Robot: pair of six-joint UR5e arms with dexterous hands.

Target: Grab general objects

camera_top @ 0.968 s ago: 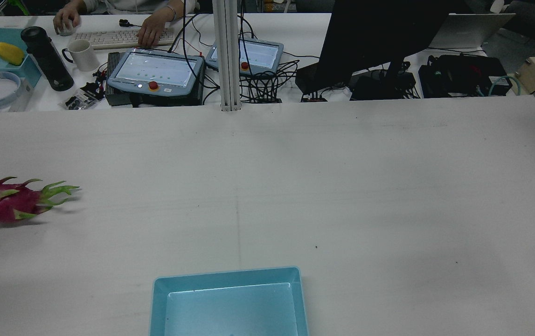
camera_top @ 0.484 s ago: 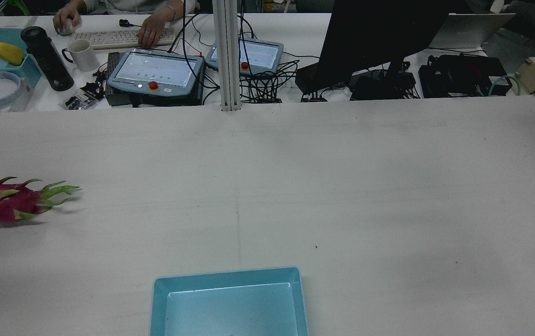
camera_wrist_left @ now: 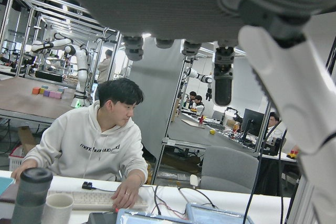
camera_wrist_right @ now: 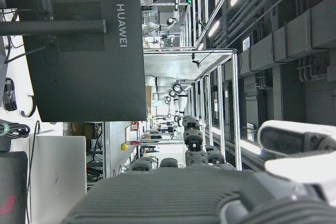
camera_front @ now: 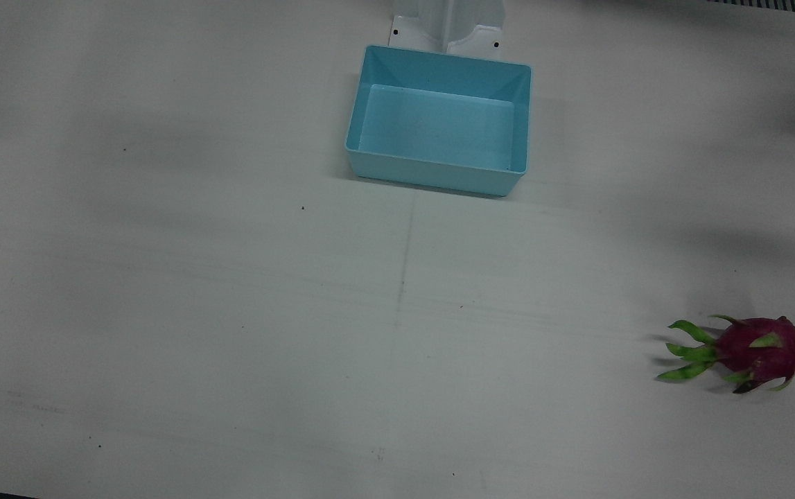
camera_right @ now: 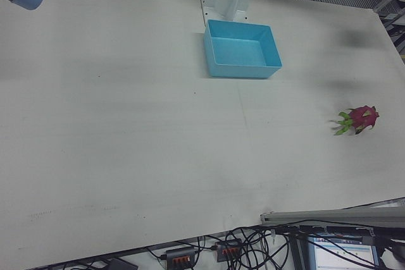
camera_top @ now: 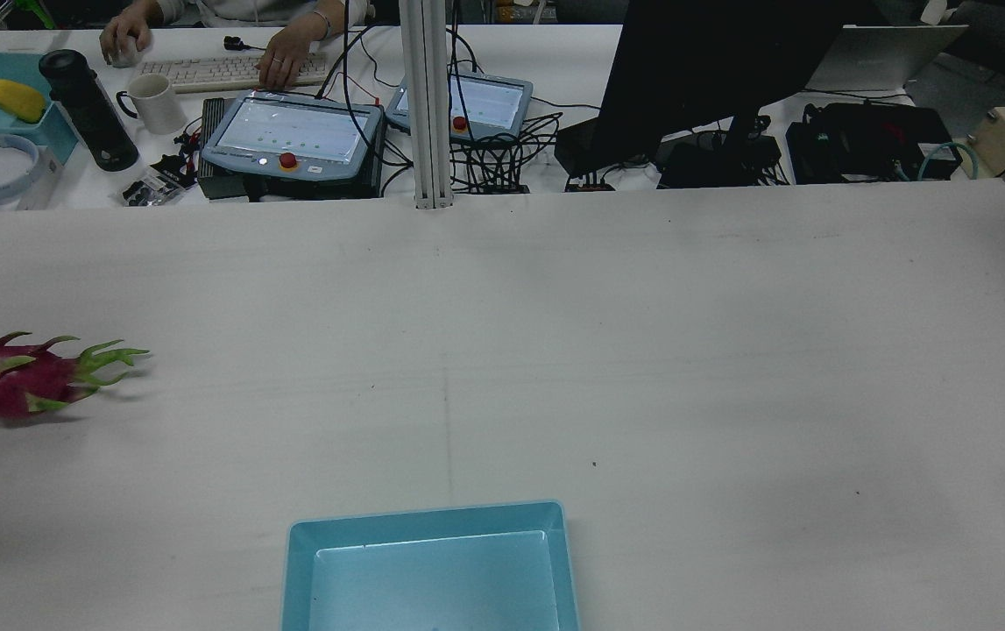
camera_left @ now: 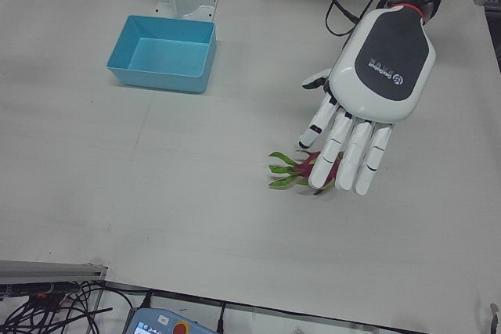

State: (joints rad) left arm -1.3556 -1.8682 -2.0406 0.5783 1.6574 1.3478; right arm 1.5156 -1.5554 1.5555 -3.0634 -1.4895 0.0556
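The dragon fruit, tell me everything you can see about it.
The dragon fruit is magenta-skinned with green-tipped scales and a spray of green leafy points at one end. It looks whole and lies on its side on the white table, far out on the robot's left half, well away from the blue bin. Its green end points toward the table's middle. In the left-front view the left hand, fingers spread, overlaps it; contact is unclear.

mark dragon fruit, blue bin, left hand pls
dragon fruit (camera_front: pixel 761 350), front view, on its magenta body.
blue bin (camera_front: pixel 439 181), front view, on the near outer wall.
left hand (camera_left: pixel 383 68), left-front view, on the white and dark back of the hand, fingers spread.
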